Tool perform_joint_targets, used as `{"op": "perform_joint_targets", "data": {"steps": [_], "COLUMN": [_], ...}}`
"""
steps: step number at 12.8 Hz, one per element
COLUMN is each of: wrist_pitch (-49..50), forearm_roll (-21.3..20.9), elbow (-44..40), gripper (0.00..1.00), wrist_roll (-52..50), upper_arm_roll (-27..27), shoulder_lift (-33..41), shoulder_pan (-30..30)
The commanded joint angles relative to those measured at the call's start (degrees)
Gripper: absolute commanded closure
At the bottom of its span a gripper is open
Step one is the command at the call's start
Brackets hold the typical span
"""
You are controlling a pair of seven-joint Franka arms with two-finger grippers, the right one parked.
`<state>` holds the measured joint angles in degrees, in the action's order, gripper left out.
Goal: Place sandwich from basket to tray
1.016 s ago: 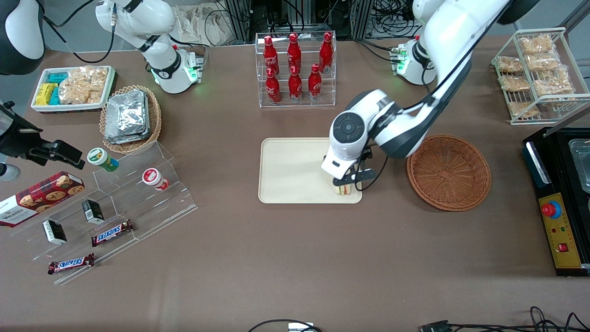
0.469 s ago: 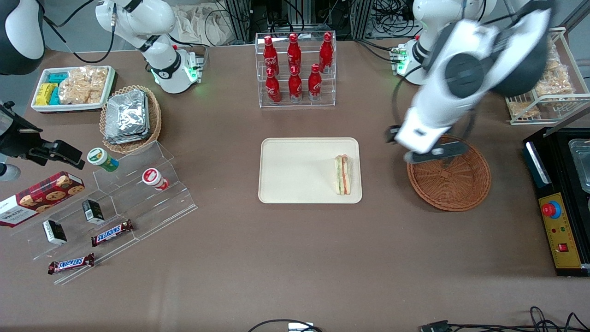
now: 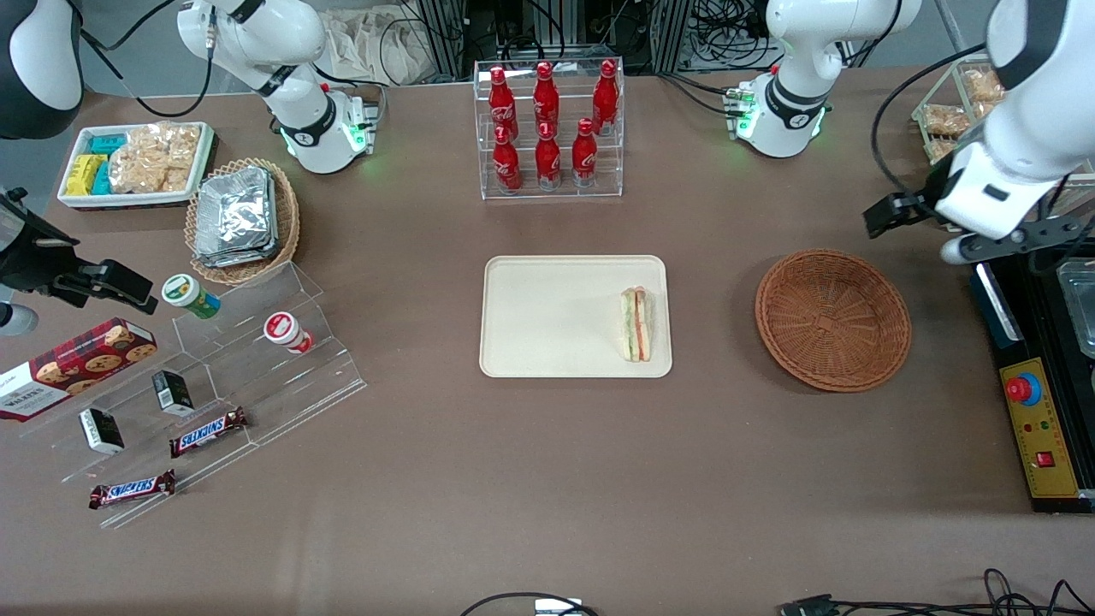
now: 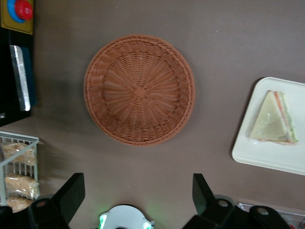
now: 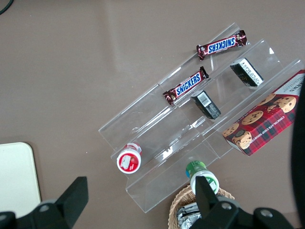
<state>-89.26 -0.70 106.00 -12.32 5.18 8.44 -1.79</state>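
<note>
The sandwich (image 3: 636, 323), a pale wedge with green and pinkish filling, lies on the beige tray (image 3: 547, 316) at the tray's end nearest the basket. The reddish-brown wicker basket (image 3: 832, 319) holds nothing. My left gripper (image 3: 1014, 239) is open and empty, raised high, farther from the front camera than the basket and toward the working arm's end of the table. In the left wrist view the gripper (image 4: 137, 183) has its fingers (image 4: 74, 188) wide apart above bare table, with the basket (image 4: 139, 89), the sandwich (image 4: 275, 119) and a corner of the tray (image 4: 267, 157) in sight.
A clear rack of red bottles (image 3: 547, 128) stands farther back than the tray. A wire rack of bagged snacks (image 3: 984, 111) and a black appliance with a red button (image 3: 1039, 376) sit at the working arm's end. A tan basket of foil packets (image 3: 241, 218) and an acrylic stand (image 3: 222, 376) lie toward the parked arm's end.
My gripper let go of the sandwich on the tray, rose, and swung over the basket toward the working arm's end of the table. The sandwich stays on the tray.
</note>
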Motion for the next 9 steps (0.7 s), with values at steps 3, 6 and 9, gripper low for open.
{"op": "perform_joint_targets", "data": {"steps": [3,6,9], "wrist_pitch": [-0.1,-0.1,0.0], "forearm_roll": [0.0,0.0,-0.3], "elbow": [-0.1,-1.1,-2.7], "gripper": [0.0,0.0,0.0], "wrist_roll": [8.5,8.6,8.5], "upper_arm_roll": [-4.5,-4.7,-4.6], "shoulder_lift": [1.2,1.1,0.3], "shoulder_pan": [0.6,0.6,0.6]}}
